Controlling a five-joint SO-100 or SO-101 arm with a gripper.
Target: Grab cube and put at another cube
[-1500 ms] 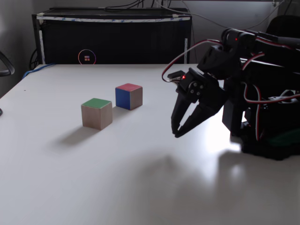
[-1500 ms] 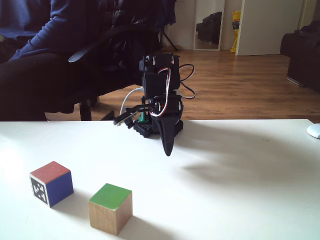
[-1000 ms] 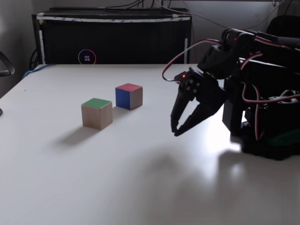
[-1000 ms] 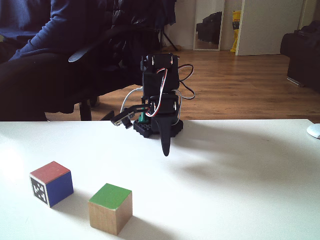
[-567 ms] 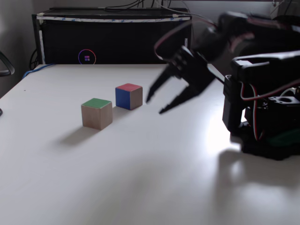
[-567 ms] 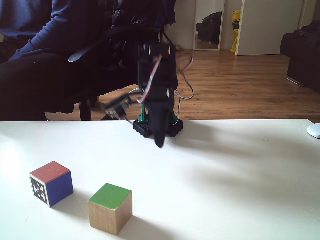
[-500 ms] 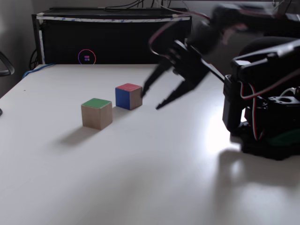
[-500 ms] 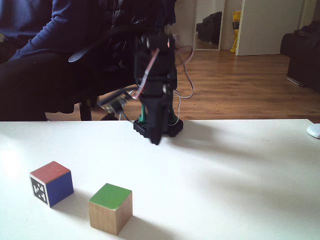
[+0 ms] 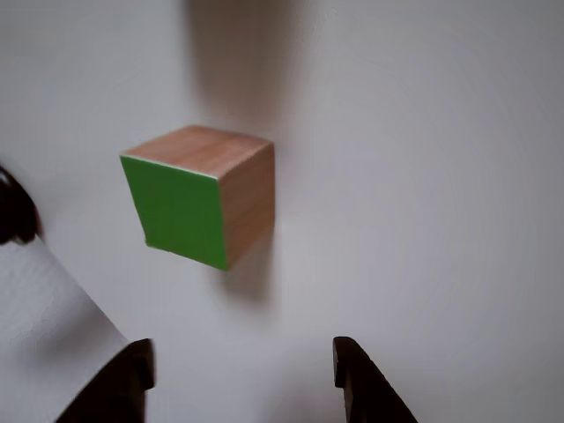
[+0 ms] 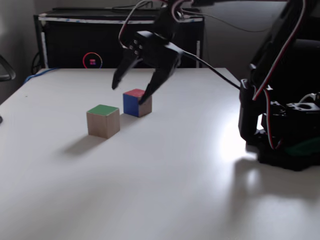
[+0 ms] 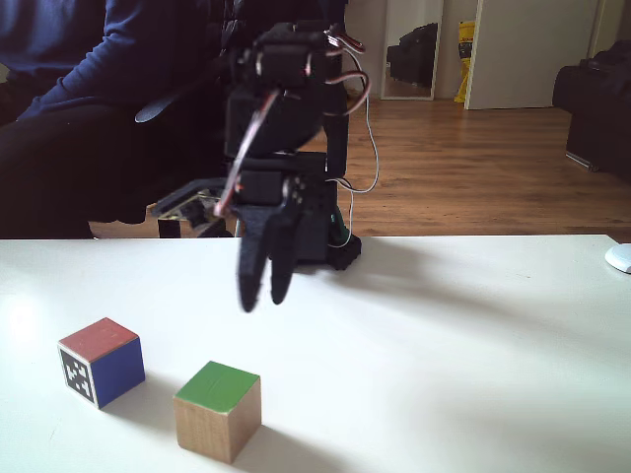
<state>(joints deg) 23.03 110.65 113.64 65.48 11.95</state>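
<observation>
In a fixed view the cube (image 11: 218,411) sits nearest on the white table (image 11: 473,374), green face up. Just beside it, apart, is another cube (image 11: 101,361), red on top, blue-sided, tag facing the camera. My pincer (image 10: 130,92) hangs above them, fingers spread wide, holding nothing. Behind the table a person (image 11: 89,89) sits.

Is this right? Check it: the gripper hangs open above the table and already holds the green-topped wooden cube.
Not quite. The gripper hangs open above the table, but holds nothing: in a fixed view the green-topped wooden cube sits on the table, apart from the fingers.
</observation>
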